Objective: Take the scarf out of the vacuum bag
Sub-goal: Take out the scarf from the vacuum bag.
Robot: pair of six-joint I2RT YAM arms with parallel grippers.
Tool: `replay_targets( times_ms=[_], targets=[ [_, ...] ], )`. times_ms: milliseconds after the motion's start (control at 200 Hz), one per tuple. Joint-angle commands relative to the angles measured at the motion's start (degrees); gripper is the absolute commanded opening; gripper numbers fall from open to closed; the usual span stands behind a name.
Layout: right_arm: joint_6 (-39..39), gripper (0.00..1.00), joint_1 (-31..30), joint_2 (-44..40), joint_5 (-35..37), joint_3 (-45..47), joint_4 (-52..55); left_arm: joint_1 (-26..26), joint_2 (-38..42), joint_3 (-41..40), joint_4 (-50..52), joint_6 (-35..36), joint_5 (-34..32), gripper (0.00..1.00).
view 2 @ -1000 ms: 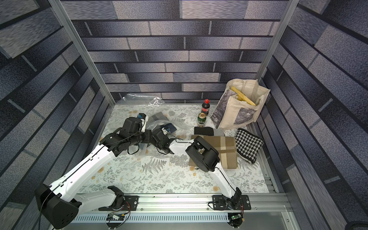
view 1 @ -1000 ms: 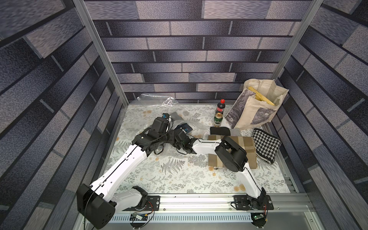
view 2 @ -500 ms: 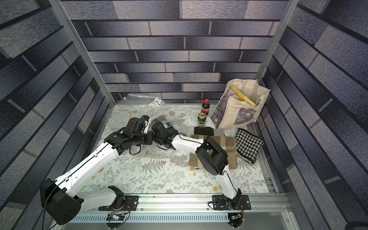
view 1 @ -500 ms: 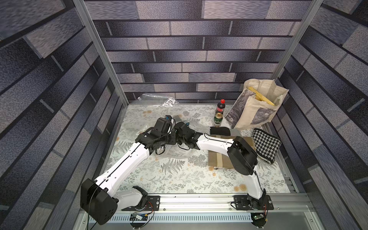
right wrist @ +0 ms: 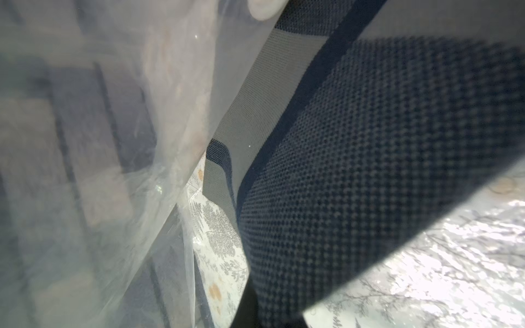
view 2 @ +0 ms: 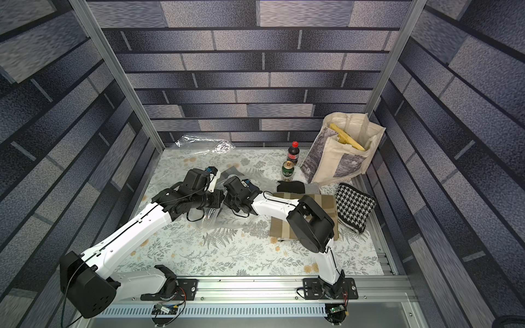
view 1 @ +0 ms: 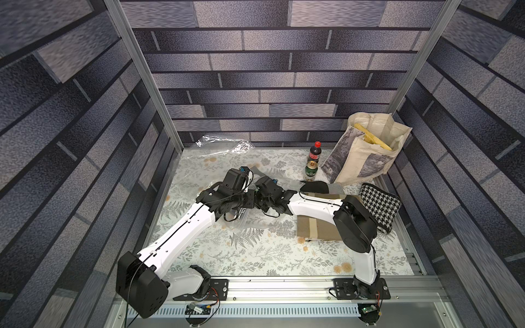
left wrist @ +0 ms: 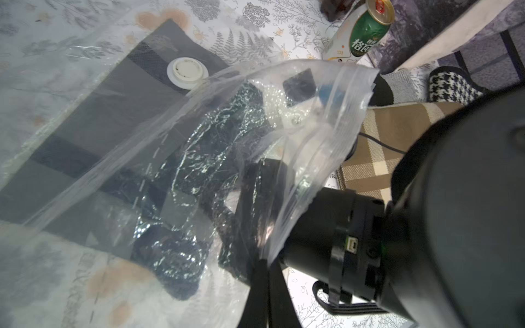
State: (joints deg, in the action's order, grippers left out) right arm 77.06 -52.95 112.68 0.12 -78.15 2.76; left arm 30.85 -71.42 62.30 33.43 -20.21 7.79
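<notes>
Two claws work the vacuum bag [left wrist: 312, 136]: the left gripper [left wrist: 262, 264] is pinched on the bag's crinkly clear mouth edge, holding it up, and the right gripper [right wrist: 245, 311], deep inside the bag, is clamped on the scarf [left wrist: 108, 113]. The left wrist view shows the scarf lying inside the bag, grey with dark bands, under the round white valve [left wrist: 186, 69]; only the right wrist view catches its coarse navy knit.
</notes>
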Motion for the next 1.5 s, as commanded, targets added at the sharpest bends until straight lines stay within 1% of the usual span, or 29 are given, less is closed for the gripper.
replay_targets(
  times_ms=[0,135,240,411,626,711,897,1032,1177,1267,1427,1493],
  targets=[
    [-1.57,0.00,0.08,-7.30,-1.83,2.87,2.00,-1.95,-2.29,0.02,1.50,-1.04,-6.91,0.04],
    [-1.91,0.00,0.02,-8.92,-3.29,5.00,2.68,-1.85,-3.52,0.38,1.04,-1.47,-6.18,0.04],
    [-1.93,0.00,0.04,-9.24,-3.08,6.14,2.71,-1.58,-4.17,0.76,0.69,-1.68,-5.60,0.04],
    [-1.47,0.00,0.04,-9.48,-3.29,7.05,1.55,-1.34,-3.75,1.00,1.00,-1.68,-6.45,0.04],
    [-2.14,0.00,0.03,-11.39,-3.98,8.03,3.59,-1.24,-4.34,1.26,1.00,-1.55,-6.22,0.04],
    [-3.53,0.00,0.07,-11.70,-5.80,7.55,5.94,-1.21,-4.43,1.50,0.98,-1.59,-6.13,0.04],
    [-9.85,0.00,0.11,-9.87,-13.07,3.56,16.02,-1.15,-4.27,1.86,1.02,-1.40,-6.22,0.04],
    [-15.95,0.00,0.19,-9.73,-14.49,3.18,23.56,-1.18,-4.26,1.86,0.94,-1.21,-6.30,0.04],
    [-25.06,0.00,0.38,-7.74,-14.85,-1.06,35.71,-1.21,-4.50,1.86,0.72,-1.16,-6.13,0.04],
    [-29.37,0.00,0.39,-6.42,-15.06,-3.17,40.71,-1.23,-4.93,2.04,0.67,-1.06,-5.95,0.04],
    [-36.41,0.00,0.31,-5.23,-10.41,-9.03,50.93,-1.08,-5.05,1.81,0.59,-0.88,-5.68,0.03],
    [-38.08,0.00,0.39,-5.36,-8.87,-10.68,52.81,-0.88,-4.96,1.60,0.63,-0.84,-5.60,0.03]
  ],
)
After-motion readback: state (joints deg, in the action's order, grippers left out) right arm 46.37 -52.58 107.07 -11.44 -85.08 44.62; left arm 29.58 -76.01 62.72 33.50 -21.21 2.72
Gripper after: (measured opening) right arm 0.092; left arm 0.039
